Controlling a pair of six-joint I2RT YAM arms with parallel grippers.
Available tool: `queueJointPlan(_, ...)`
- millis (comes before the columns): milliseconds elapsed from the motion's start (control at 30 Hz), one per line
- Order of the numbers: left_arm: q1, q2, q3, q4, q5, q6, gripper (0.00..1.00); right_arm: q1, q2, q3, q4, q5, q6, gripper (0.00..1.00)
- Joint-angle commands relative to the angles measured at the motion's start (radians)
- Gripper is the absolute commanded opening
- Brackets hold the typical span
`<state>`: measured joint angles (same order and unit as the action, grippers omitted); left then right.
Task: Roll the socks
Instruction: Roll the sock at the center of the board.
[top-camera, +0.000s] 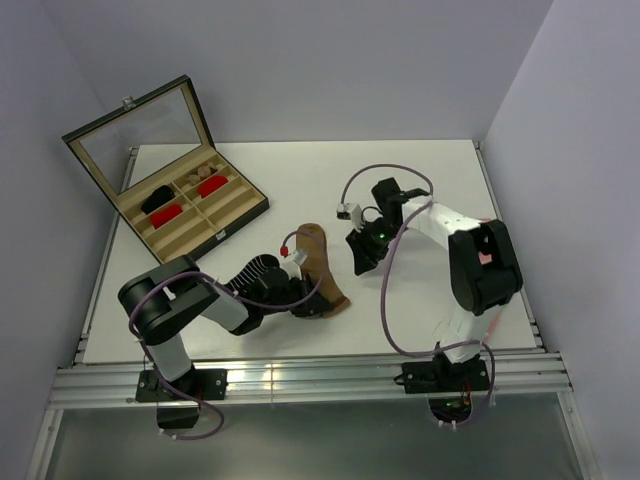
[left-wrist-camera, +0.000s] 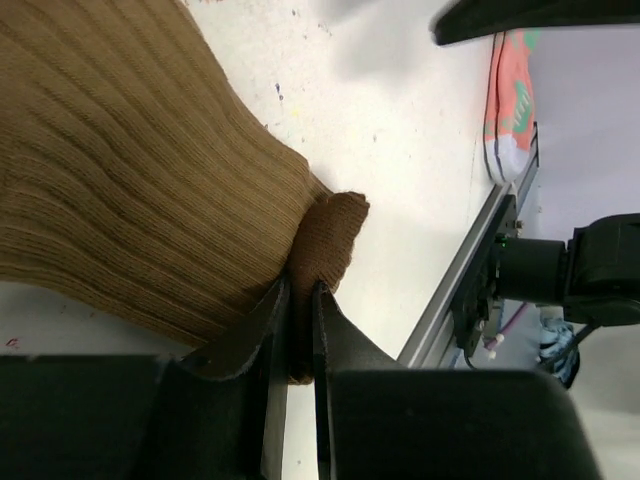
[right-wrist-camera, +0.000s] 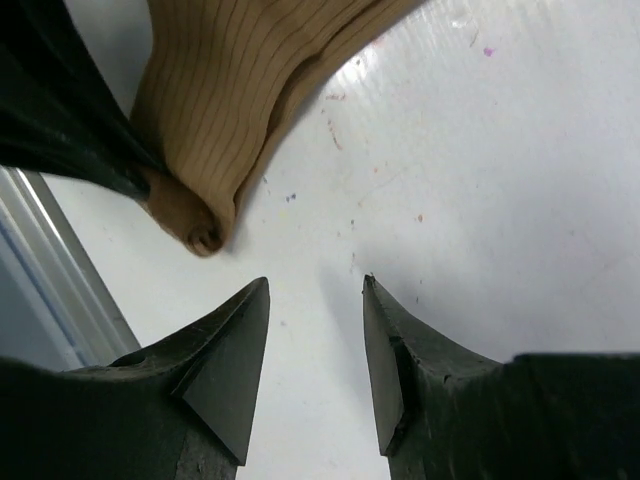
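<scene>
Far left, case (top-camera: 220, 235): lid up at the back corner of the worktop (top-camera: 300, 170), red bundles (top-camera: 210, 186) in its compartments; a dark item lies beside them, too small to name.
Left fingers (left-wrist-camera: 258, 335): all but closed, pinching a small fold at the near end of the tan sock (top-camera: 318, 255).
Tan sock: flat on the middle of the worktop, running away from the arms, unrolled except for that pinched nub; the striped black sock shows beside the left gripper in the overhead view.
Right fingers (right-wrist-camera: 225, 360): part open with nothing between them, poised over bare worktop just right of the pinched end.
Risk, grip: the hold takes in only a thin fold, so a turn of the wrist may pull it free and let the start of the roll spring flat.
Risk, drag: nothing pins the far end, so the whole sock may slide along instead of winding up.
Risk, crowding: both sets of fingers sit near the same end, and a move in by the right could knock the left.
Overhead view alone: the sock's full length, the case, how the two arms lie.
Left wrist view alone: the pinch itself, close up, and a clearer look at the coral-pink sock (left-wrist-camera: 510, 110) at the worktop's edge, partly hidden overhead.
Right wrist view alone: the open gap between its own fingers, and the nub seen from the far side.
</scene>
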<state>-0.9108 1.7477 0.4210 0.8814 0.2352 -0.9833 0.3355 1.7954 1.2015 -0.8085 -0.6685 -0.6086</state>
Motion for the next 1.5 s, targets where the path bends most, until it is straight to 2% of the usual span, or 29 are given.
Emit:
queueJointPlan(0,0.023,0.029,-0.016,-0.159,0.091,-0.009,0.00,-0.004,-0.129,-0.088,0.087,0.020,-0.072,0.50)
queueJointPlan(100,0.053,0.018,-0.014,-0.174,0.147,-0.026,0.00,-0.004,-0.214,-0.164,0.137,0.020,-0.137,0.50)
queueJointPlan(333,0.104,0.004,0.041,-0.344,0.251,-0.012,0.00,0.019,-0.396,-0.305,0.180,-0.026,-0.316,0.54)
queueJointPlan(467,0.128,0.027,0.071,-0.412,0.320,-0.002,0.00,0.118,-0.497,-0.406,0.247,0.073,-0.342,0.55)
queueJointPlan(567,0.147,0.036,0.094,-0.473,0.338,0.012,0.00,0.238,-0.553,-0.486,0.347,0.144,-0.330,0.56)
queueJointPlan(600,0.148,0.035,0.104,-0.486,0.345,0.014,0.00,0.291,-0.560,-0.502,0.368,0.174,-0.324,0.56)
queueJointPlan(833,0.162,0.058,0.153,-0.590,0.388,0.046,0.00,0.454,-0.551,-0.559,0.468,0.280,-0.329,0.57)
queueJointPlan(1067,0.168,0.073,0.196,-0.679,0.394,0.075,0.00,0.585,-0.548,-0.597,0.534,0.354,-0.327,0.54)
queueJointPlan(1467,0.178,0.090,0.188,-0.674,0.408,0.077,0.00,0.672,-0.515,-0.645,0.603,0.434,-0.332,0.48)
